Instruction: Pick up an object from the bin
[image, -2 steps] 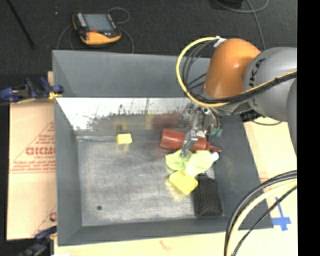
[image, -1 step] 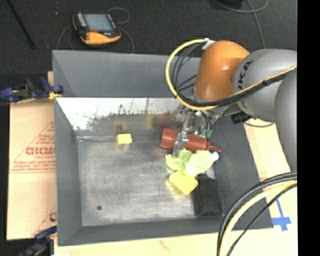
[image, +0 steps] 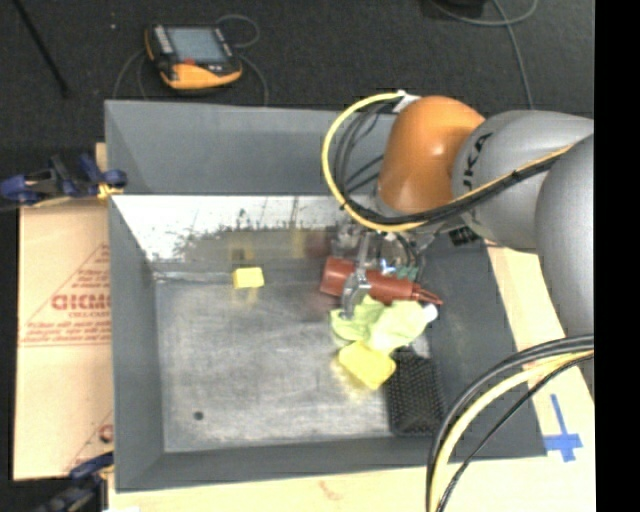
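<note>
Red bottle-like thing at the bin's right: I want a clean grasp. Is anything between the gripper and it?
Nothing visible: the gripper sits directly over the red thing. A pale green crumpled thing lies right beside it, toward the bin's front.

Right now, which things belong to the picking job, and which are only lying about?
Job: tool, at the red tube-shaped thing; grey bin.

Lying about: small yellow block; pale green crumpled thing; yellow lump; black mesh piece; orange handheld device outside the bin.
</note>
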